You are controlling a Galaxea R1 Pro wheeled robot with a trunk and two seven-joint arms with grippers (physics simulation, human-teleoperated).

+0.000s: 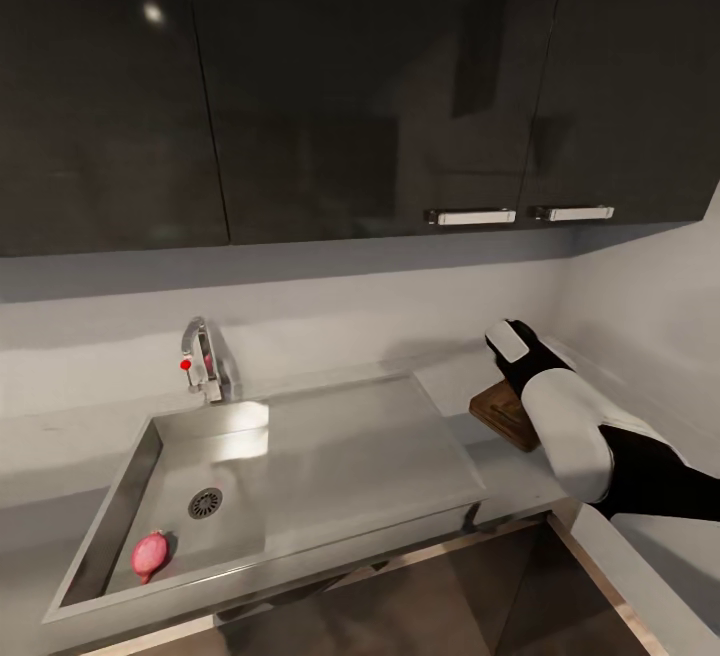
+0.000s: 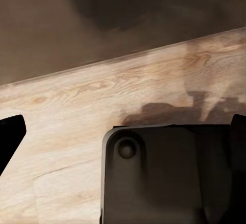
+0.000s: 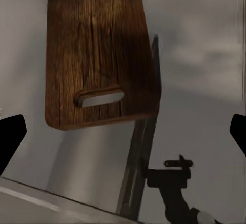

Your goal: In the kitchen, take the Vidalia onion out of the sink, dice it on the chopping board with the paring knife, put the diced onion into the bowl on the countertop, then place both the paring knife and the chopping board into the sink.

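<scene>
One chopping board (image 3: 97, 55) lies on table (image 1: 520, 481) right of sink (image 1: 300, 456), right arm reaching above it. Right end effector (image 3: 123, 131) spread wide, empty. Left end effector (image 2: 123, 131) also wide, over wooden floor (image 2: 77, 111). Board looks stiff, flat, moderately heavy; thin edge hard to pinch, so judge best hold at rim near handle slot (image 3: 100, 97). Pinkish onion-like thing (image 1: 150, 554) in sink near drain (image 1: 205, 503); round, probably slippery.

Illumination is dim and diffuse. A small glare spot marks the glossy upper cabinets (image 1: 150, 13). Soft shadows cross the wood floor (image 2: 154, 114). Renders appear slightly soft.
</scene>
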